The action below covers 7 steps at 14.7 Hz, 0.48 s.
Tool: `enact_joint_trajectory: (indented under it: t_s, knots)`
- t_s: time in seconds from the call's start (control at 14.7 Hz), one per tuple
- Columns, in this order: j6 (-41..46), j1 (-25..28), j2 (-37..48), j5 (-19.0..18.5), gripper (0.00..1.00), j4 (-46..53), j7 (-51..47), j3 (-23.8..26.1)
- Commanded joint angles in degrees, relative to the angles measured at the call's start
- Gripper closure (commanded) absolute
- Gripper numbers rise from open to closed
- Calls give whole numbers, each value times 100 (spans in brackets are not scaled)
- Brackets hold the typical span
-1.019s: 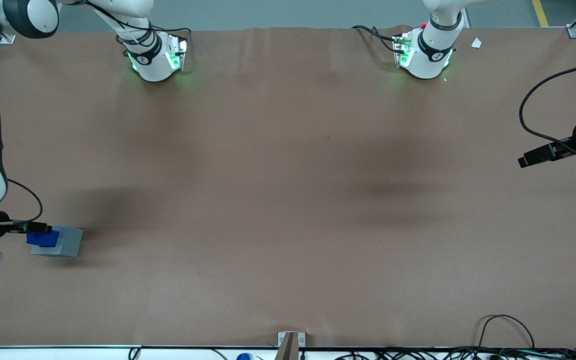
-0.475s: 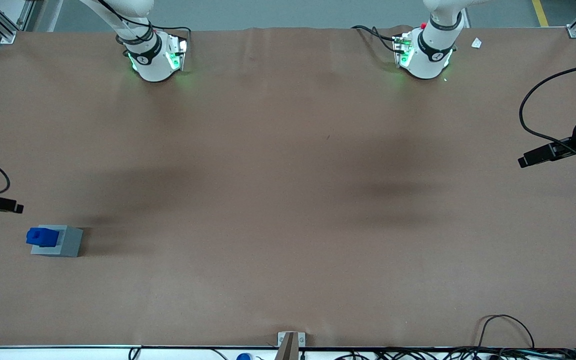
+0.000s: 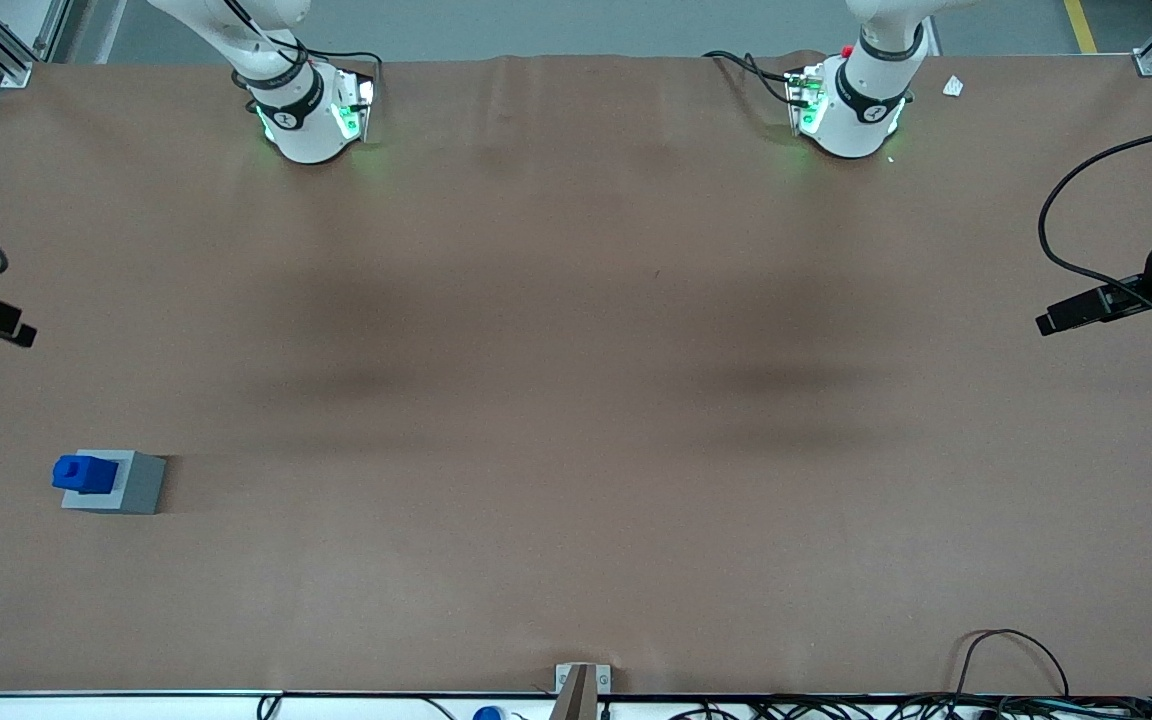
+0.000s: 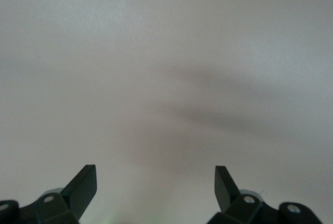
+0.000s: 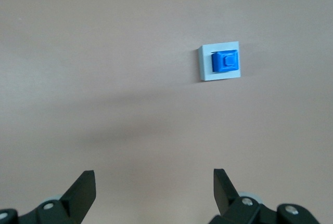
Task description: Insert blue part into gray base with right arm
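Toward the working arm's end of the brown table (image 3: 576, 400), nearer the front camera, the blue part (image 3: 84, 473) sits in the gray base's (image 3: 131, 484) recess. Farther back and higher, well apart, the right arm's gripper (image 5: 154, 188) hangs empty, fingers (image 5: 83, 187) spread wide.
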<state>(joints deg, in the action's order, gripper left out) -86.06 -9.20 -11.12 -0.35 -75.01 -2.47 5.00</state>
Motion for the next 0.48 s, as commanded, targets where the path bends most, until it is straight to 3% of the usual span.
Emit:
enact_joint_trajectory:
  t_s: [0.0,0.41]
  knots:
    - [1,347,163,-79,0,-77,-306,-25]
    - [827,718,505,-202,0,232,-385,-17]
